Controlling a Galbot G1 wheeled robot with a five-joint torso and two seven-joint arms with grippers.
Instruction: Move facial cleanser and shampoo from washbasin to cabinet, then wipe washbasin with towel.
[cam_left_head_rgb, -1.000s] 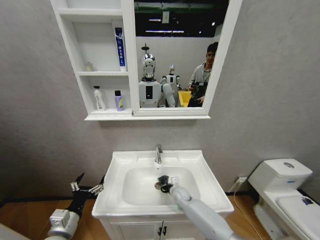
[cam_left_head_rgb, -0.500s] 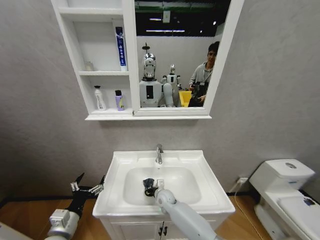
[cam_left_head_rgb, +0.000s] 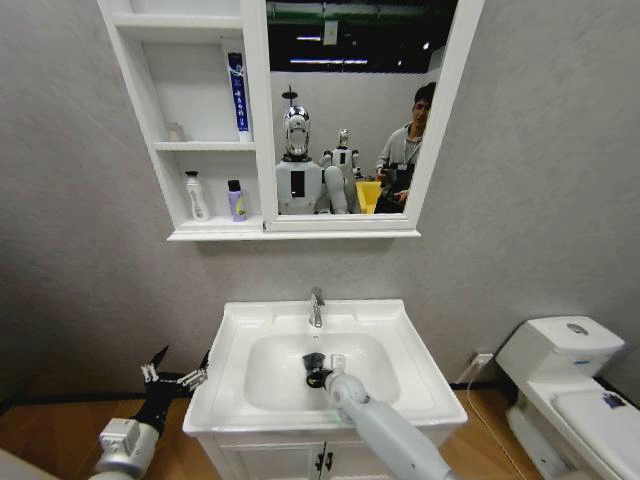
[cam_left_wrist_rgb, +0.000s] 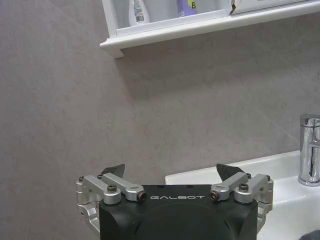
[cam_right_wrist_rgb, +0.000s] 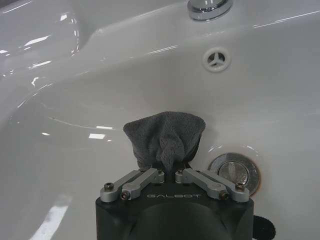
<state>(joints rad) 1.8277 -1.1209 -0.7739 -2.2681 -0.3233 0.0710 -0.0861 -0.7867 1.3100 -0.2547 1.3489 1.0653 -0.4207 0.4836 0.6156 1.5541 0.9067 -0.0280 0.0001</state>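
Right arm reaches up from below and forward into the basin (cam_left_head_rgb: 232, 338), its hand (cam_right_wrist_rgb: 170, 172) low inside the bowl, fingers clamped together on the towel (cam_right_wrist_rgb: 165, 137). The towel bunches out ahead of the fingertips and presses against the bowl's white floor. Just beside the hand, to one side, sits the chrome drain plug (cam_right_wrist_rgb: 235, 172); farther ahead on the bowl's back wall is the round overflow hole (cam_right_wrist_rgb: 216, 59), and beyond that the base of the tap (cam_left_head_rgb: 316, 306). Left arm is parked low, off the basin's left edge; its hand (cam_left_wrist_rgb: 172, 175) points up toward the wall with fingers spread apart, holding nothing, the basin's corner just ahead of it. High above both hands hangs the cabinet (cam_left_head_rgb: 192, 232). Its lowest niche holds a white bottle (cam_left_head_rgb: 197, 196) and a small purple bottle (cam_left_head_rgb: 236, 201), standing upright and a little apart; the niche above holds a tall blue-and-white tube (cam_left_head_rgb: 236, 92) against the mirror-side wall. A toilet (cam_left_head_rgb: 565, 385) stands well off to the right of the right hand.
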